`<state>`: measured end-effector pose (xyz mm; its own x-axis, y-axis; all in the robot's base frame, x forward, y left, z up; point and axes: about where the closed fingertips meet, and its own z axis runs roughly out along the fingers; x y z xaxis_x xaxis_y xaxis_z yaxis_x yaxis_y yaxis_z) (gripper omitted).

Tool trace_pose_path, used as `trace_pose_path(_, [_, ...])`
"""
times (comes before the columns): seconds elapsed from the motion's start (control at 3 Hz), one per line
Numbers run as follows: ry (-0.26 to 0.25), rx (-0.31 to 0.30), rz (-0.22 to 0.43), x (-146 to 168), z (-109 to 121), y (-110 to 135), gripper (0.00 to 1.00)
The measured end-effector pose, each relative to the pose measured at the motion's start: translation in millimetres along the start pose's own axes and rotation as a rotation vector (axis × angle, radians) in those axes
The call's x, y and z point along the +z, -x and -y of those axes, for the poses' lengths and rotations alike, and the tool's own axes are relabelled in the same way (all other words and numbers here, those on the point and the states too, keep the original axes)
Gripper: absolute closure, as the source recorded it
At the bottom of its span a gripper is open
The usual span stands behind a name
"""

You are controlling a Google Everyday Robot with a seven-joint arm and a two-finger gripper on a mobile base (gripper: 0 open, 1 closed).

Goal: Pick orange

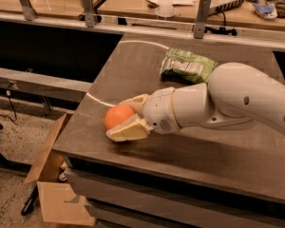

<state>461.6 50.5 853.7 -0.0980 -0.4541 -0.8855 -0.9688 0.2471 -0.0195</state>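
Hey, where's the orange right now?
In the camera view, the orange sits on the table near its front left corner, with the end effector around it; the green bag lies farther back to the right.

The arm [237, 99] is clad in smooth, glossy white shells with rounded, swollen shapes. The biggest shell, on the right, is a broad bulge with two small dark round holes in its side. Next to it comes a shorter, barrel-like white section, set off by thin dark seams at both ends. The wrist piece beyond is white too and bears a small patch of tiny dots, like a grille. The claw [116, 118], at the arm's left end above the front left part of the counter [190, 160], is a duller cream-yellow and blocky.
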Motion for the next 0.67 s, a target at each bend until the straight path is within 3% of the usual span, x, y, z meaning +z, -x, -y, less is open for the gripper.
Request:
trace_pose_path(0.33, [-0.079,0.07,0.153,-14.1,14.0,12.5,0.96])
trace_pose_path(0.67, [-0.149,0.079,0.264,-40.8,31.8,27.7,1.0])
